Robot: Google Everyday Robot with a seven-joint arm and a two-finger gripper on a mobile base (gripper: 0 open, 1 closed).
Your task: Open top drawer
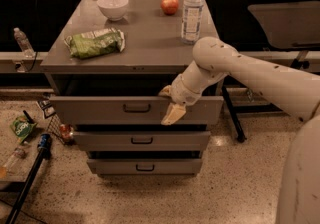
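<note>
The top drawer [95, 111] is the widest grey drawer, right under the cabinet top, with a small dark centre handle [136, 108]. It stands pulled out a little, with a dark gap above its front panel. My gripper [170, 104] is at the panel's top edge, right of the handle. One pale finger [173, 114] hangs down in front of the panel and the other goes behind the rim, so the gripper straddles the panel, still closing. The white arm [260, 80] reaches in from the right.
Two shallower drawers [142, 140] sit below, also slightly out. The cabinet top [150, 43] holds a white bowl [112, 6], an apple [170, 4], a water bottle [192, 10] and a green bag [95, 43]. Litter and a pole [30, 173] lie on the floor at left.
</note>
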